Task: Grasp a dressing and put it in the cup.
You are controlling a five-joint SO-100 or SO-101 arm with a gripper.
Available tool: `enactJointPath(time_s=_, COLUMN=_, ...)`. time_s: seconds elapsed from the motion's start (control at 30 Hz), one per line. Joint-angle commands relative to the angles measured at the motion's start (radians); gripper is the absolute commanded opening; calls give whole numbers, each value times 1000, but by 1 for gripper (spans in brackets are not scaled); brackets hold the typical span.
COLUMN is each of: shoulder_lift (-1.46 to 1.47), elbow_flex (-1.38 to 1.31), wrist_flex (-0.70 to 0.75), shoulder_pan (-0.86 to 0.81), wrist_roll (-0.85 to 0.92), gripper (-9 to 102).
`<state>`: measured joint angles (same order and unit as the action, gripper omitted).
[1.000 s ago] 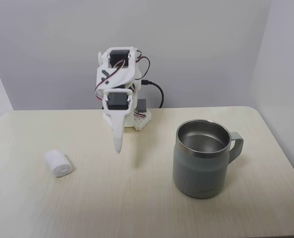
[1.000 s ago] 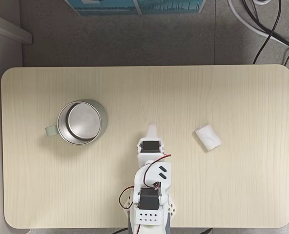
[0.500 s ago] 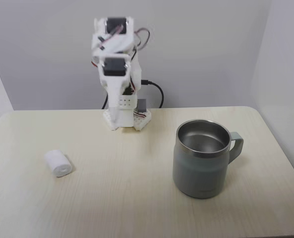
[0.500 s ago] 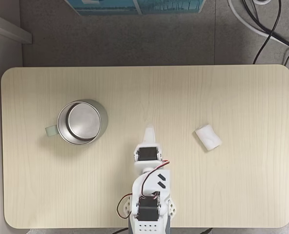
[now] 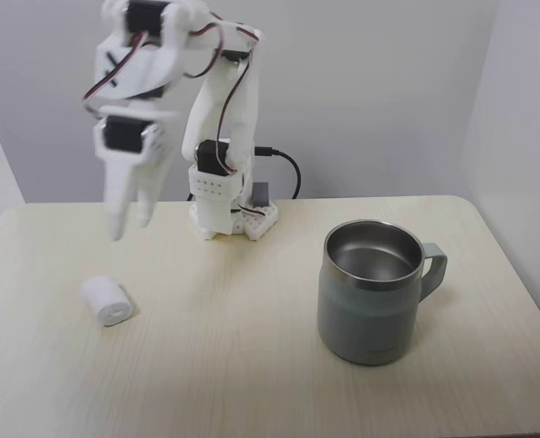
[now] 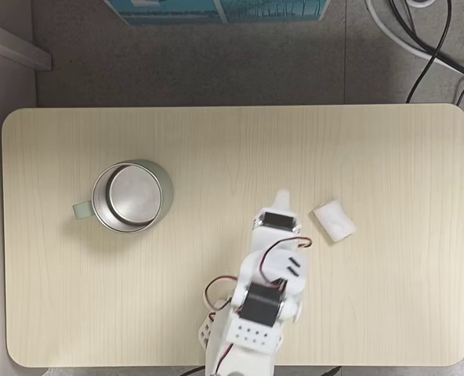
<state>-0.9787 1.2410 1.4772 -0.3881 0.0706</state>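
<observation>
My gripper (image 5: pixel 129 228): raised above the table (image 5: pixel 252 365), fingers slightly parted, holding nothing; dressing (image 5: pixel 106 301): lying below it; cup (image 5: pixel 370 292): upright, well apart.

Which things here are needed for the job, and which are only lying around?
For the job: the dressing, the cup, the gripper above the table.
Not part of it: the black cable behind the arm's base, the blue box and the cords on the floor.
</observation>
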Motion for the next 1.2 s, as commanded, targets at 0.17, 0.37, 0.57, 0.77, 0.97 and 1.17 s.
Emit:
enactJointPath(time_s=0.17, shoulder_lift=-250, elbow_flex=61, wrist_flex=-11, shoulder_pan=-209, wrist_roll=44, gripper=27)
enactJointPath(time_s=0.37, shoulder_lift=-451, elbow_flex=67, wrist_flex=-121, shoulder_pan=-308, wrist_roll=77, gripper=26)
enactJointPath(time_s=0.57, shoulder_lift=-647, elbow_flex=60, wrist_flex=-215, shoulder_pan=-336, wrist_roll=109, gripper=26)
enactJointPath(time_s=0.77, shoulder_lift=-784, elbow_flex=49, wrist_flex=-252, shoulder_pan=-328, wrist_roll=135, gripper=26)
enactJointPath(time_s=0.97, shoulder_lift=-844, elbow_flex=67, wrist_flex=-229, shoulder_pan=-330, wrist_roll=149, gripper=25)
enactJointPath(time_s=1.17, shoulder_lift=-871, elbow_flex=83, wrist_flex=-215, shoulder_pan=-328, wrist_roll=152, gripper=11)
